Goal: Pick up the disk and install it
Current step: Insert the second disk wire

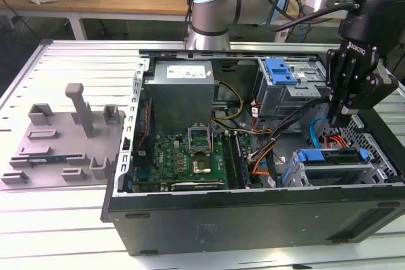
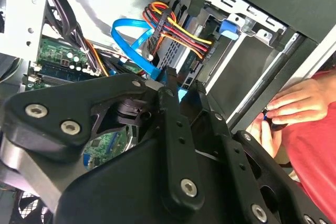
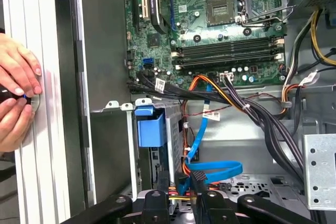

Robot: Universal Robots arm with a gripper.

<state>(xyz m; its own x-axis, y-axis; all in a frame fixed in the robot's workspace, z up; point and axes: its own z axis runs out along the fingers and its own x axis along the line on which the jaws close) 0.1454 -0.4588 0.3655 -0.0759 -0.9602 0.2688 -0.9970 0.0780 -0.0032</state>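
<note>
Blue plastic marks the disk [image 1: 332, 156]. Its carrier frame lies flat in the drive cage [image 1: 381, 167] at the corner of the open computer case [image 1: 253, 216] on the exterior view's right. In the first wrist view the same blue frame [image 3: 149, 129] sits inside the cage's sheet-metal walls, so I judge the drive to be seated in its bay rather than waiting to be picked.

My gripper [image 1: 342, 118] hangs just above that corner, pointing down into the case. In the first wrist view its fingers [image 3: 163, 184] stand a narrow gap apart with nothing between them. The blue SATA cable [image 3: 210, 170] and a bundle of red, yellow and orange wires lie beyond the tips. I read the narrow gap as suiting the tight space between cage and cabling.

The case lies on its side with the panel off, which leaves everything reachable from above. It holds the motherboard [image 1: 190, 156], the grey power-supply box [image 1: 180, 93], and a second cage with a blue latch [image 1: 280, 71]. A grey moulded fixture [image 1: 63, 137] sits right beside the case on the table.

A person's hands [image 3: 16, 95] rest on the slatted table beside the case wall, pinching something too small for me to identify.
</note>
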